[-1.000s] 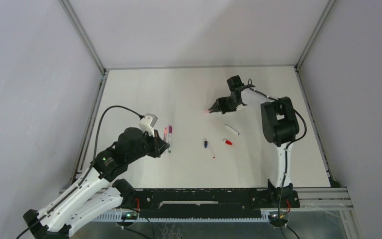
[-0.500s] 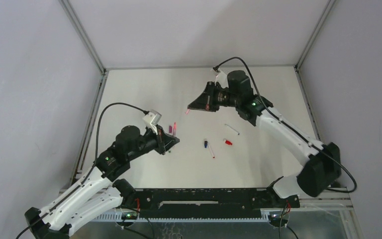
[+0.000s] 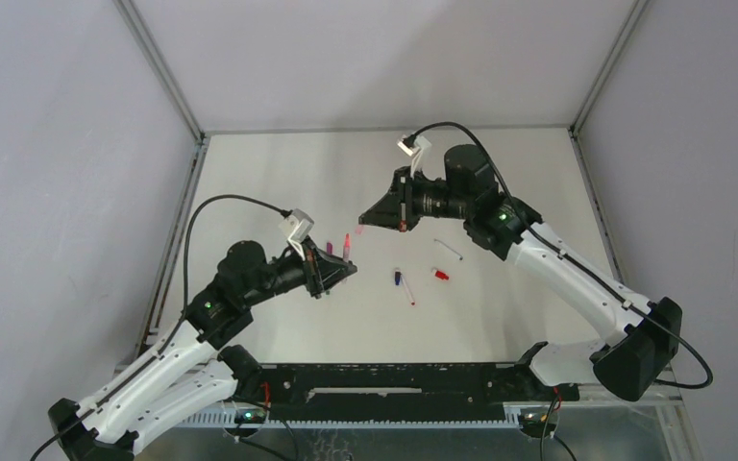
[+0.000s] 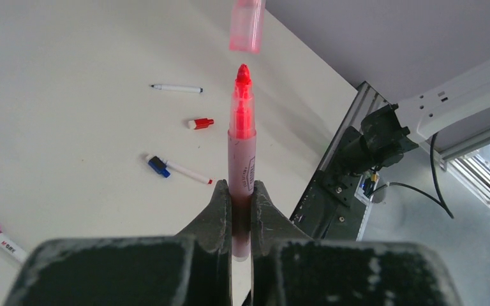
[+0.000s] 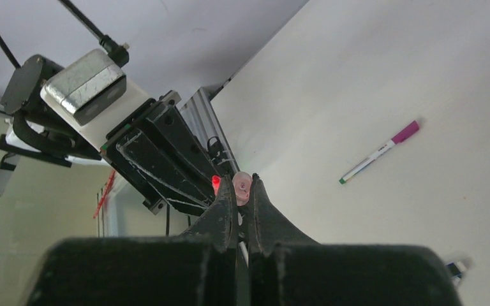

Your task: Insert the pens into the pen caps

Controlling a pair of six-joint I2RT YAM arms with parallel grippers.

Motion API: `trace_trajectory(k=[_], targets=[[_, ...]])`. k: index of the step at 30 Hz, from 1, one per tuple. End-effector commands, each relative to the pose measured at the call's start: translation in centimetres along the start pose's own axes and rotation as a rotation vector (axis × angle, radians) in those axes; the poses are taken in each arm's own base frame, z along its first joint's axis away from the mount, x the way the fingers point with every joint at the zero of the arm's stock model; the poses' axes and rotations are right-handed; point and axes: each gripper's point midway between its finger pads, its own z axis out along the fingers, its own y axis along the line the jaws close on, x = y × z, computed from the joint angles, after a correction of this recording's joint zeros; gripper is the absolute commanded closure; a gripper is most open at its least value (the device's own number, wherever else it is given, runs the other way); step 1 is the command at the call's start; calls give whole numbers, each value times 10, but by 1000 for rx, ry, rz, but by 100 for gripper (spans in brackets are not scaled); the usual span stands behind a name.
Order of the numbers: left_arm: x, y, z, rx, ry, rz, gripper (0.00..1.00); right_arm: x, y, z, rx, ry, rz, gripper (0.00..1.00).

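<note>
Just left of centre on the white surface (image 3: 279, 182), the left arm reaches in from the near left corner. Its left fingers (image 4: 226, 194) are pressed tight against the lower barrel of a red pen (image 4: 241, 146). The pen is held clear of the surface, its bare red tip aimed toward the right arm. Near the left fingers, a pen with a purple cap (image 5: 379, 152) lies flat on the surface.

A short gap past the red tip hangs a see-through pink cap (image 4: 247, 25), roughly in line with the pen but set slightly to one side. Tip and cap are not touching. The right fingers (image 5: 230, 203) are closed on that cap, pinching it at their very tips, and only a rounded pink end shows between them in the right wrist view.

Nearer the arms' bases, four items lie loose on the surface. A white pen with a red end and a separate blue cap (image 4: 172, 167) beside it come first, then a short red cap (image 4: 200, 123) to their right. Farther back is a thin white pen (image 4: 177, 88), and the last two lie apart from the others. The right arm stretches in from the near right corner across the right half of the surface.
</note>
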Motion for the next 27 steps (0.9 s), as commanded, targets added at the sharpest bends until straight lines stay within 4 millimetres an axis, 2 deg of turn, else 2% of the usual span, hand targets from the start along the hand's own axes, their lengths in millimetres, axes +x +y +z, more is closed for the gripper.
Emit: trace_trajectory(k=[1,19,27], targets=[[-8,-12,2,68,-30,37,100,0,10,5,-24,-9,-71,100],[5,-10,1,74,-18,7,100,-29,32,6,-82,-106,-89,100],[4,-10,0,75,-23,9,100,-13,34,12,-85,-36,-89,100]])
